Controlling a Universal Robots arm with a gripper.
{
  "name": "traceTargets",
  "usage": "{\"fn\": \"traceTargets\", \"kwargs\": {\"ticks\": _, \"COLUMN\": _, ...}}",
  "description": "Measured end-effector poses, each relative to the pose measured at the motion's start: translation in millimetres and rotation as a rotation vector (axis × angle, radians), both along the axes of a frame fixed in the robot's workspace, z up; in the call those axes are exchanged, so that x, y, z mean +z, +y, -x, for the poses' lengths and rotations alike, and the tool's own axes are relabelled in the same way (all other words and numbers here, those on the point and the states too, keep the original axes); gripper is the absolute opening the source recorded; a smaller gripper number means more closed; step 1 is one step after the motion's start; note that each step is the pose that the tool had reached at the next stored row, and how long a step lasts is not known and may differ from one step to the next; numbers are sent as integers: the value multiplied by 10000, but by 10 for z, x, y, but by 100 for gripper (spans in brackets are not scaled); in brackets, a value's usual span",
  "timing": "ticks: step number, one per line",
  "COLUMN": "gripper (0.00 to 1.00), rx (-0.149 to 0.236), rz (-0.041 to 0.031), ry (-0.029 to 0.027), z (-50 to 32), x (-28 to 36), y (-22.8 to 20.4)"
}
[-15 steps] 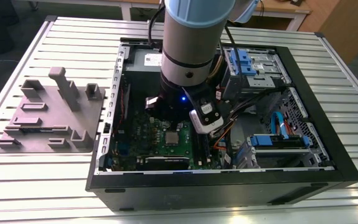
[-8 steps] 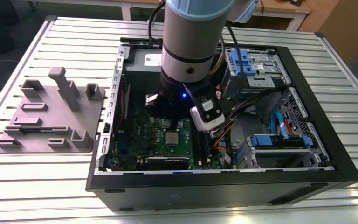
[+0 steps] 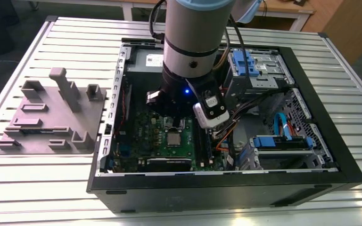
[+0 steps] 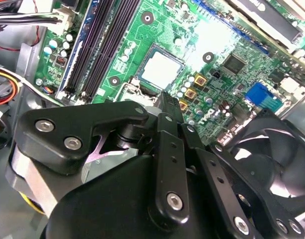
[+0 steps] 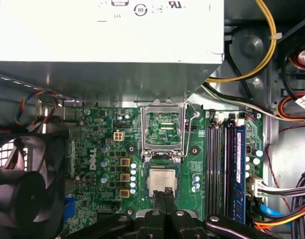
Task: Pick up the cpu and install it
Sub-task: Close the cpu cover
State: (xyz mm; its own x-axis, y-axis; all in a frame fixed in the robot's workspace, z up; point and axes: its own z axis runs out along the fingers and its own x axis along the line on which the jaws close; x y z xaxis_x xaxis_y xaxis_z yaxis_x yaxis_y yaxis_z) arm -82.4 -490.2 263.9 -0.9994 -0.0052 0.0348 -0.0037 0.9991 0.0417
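The cpu (image 5: 162, 180) is a small silvery square lying flat in its socket on the green motherboard (image 5: 105, 164). It also shows in the second wrist view (image 4: 160, 68) and the exterior view (image 3: 173, 138). The metal socket frame (image 5: 165, 130) stands open on the side of the chip away from the fingers. My gripper (image 5: 165, 191) hangs just over the near edge of the cpu, its two thin black fingers (image 4: 167, 112) pressed together with nothing between them. In the exterior view the arm (image 3: 190, 52) reaches down into the open computer case (image 3: 225, 186).
A case fan (image 5: 23, 191) sits beside the board. Memory slots (image 5: 220, 164) and bundles of cables (image 5: 287, 214) lie on the other side. The power supply (image 5: 107, 30) is beyond the socket. A grey fixture plate (image 3: 49, 117) lies at the exterior view's left.
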Motion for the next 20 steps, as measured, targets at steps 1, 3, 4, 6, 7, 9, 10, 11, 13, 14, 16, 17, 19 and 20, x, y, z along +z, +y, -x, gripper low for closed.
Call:
{"fn": "traceTargets", "kwargs": {"ticks": 1, "gripper": 10, "rx": 0, "rz": -1, "ry": 0, "z": 0, "x": 10, "y": 0}}
{"fn": "traceTargets", "kwargs": {"ticks": 3, "gripper": 10, "rx": 0, "rz": -1, "ry": 0, "z": 0, "x": 32, "y": 0}}
{"fn": "traceTargets", "kwargs": {"ticks": 4, "gripper": 10, "rx": 0, "rz": -1, "ry": 0, "z": 0, "x": 43, "y": 0}}
{"fn": "traceTargets", "kwargs": {"ticks": 6, "gripper": 10, "rx": 1, "rz": -1, "ry": -1, "z": 0, "x": 63, "y": 0}}
{"fn": "traceTargets", "kwargs": {"ticks": 7, "gripper": 10, "rx": 0, "rz": -1, "ry": 0, "z": 0, "x": 69, "y": 0}}
{"fn": "traceTargets", "kwargs": {"ticks": 9, "gripper": 10, "rx": 1, "rz": -3, "ry": -1, "z": 0, "x": 69, "y": 0}}
{"fn": "traceTargets", "kwargs": {"ticks": 10, "gripper": 10, "rx": 0, "rz": -5, "ry": -2, "z": 0, "x": 69, "y": 0}}
{"fn": "traceTargets", "kwargs": {"ticks": 11, "gripper": 10, "rx": 0, "rz": -2, "ry": -1, "z": 0, "x": 70, "y": 0}}
{"fn": "traceTargets", "kwargs": {"ticks": 13, "gripper": 10, "rx": 6, "rz": 0, "ry": 0, "z": 0, "x": 71, "y": 0}}
{"fn": "traceTargets", "kwargs": {"ticks": 14, "gripper": 10, "rx": 47, "rz": 1, "ry": 0, "z": 2, "x": 71, "y": 0}}
{"fn": "traceTargets", "kwargs": {"ticks": 16, "gripper": 10, "rx": 312, "rz": 2, "ry": 0, "z": 4, "x": 72, "y": 0}}
{"fn": "traceTargets", "kwargs": {"ticks": 17, "gripper": 10, "rx": 487, "rz": 2, "ry": 0, "z": 4, "x": 71, "y": 0}}
{"fn": "traceTargets", "kwargs": {"ticks": 19, "gripper": 10, "rx": 846, "rz": 1, "ry": 0, "z": 5, "x": 71, "y": 0}}
{"fn": "traceTargets", "kwargs": {"ticks": 20, "gripper": 10, "rx": 1028, "rz": 1, "ry": -1, "z": 4, "x": 70, "y": 0}}
